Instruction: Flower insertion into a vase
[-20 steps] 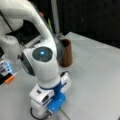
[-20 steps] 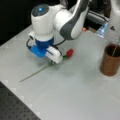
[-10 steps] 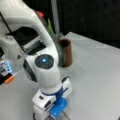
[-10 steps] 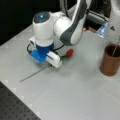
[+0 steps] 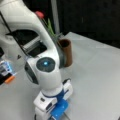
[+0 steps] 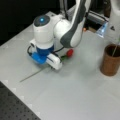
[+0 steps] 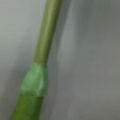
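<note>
A flower lies flat on the grey table, its red head (image 6: pixel 70 53) toward a front view's right and its thin stem (image 6: pixel 32 75) running to the lower left. My gripper (image 6: pixel 46 63) is low over the middle of that stem, with the fingers hidden under the white and blue hand (image 5: pixel 53 107). The wrist view is filled by the green stem (image 7: pixel 45 45) and a paler green joint (image 7: pixel 34 80), very close. The dark-brown vase (image 6: pixel 110 61) (image 5: pixel 66 51) stands upright apart from the gripper. Another flower stands in it, with a red head (image 5: pixel 39 14).
The white arm (image 5: pixel 27 37) rises between the vase and the gripper. A blue-lit device (image 5: pixel 5 68) with an orange part sits at a front view's left. A dark perforated board (image 6: pixel 15 107) borders the table (image 6: pixel 75 97).
The gripper has come down closer to the table over the lying stem. The flower and the vase have stayed where they were.
</note>
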